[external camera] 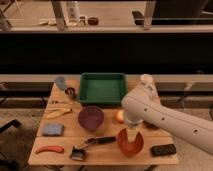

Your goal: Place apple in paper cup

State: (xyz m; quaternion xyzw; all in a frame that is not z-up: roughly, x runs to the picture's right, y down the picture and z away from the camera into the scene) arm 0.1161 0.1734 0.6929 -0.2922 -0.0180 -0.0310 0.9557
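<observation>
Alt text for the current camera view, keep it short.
A white robot arm reaches over a wooden table, its gripper hanging above an orange-red bowl, beside the apple. The paper cup stands at the table's far edge, beside a green tray.

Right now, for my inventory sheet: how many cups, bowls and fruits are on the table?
Cups: 3 (paper cup, bluish-grey cup, dark metal cup)
Bowls: 2 (purple bowl, orange-red bowl)
Fruit: 2 (apple, banana)
Total: 7
The tool points down at the orange-red bowl.
</observation>
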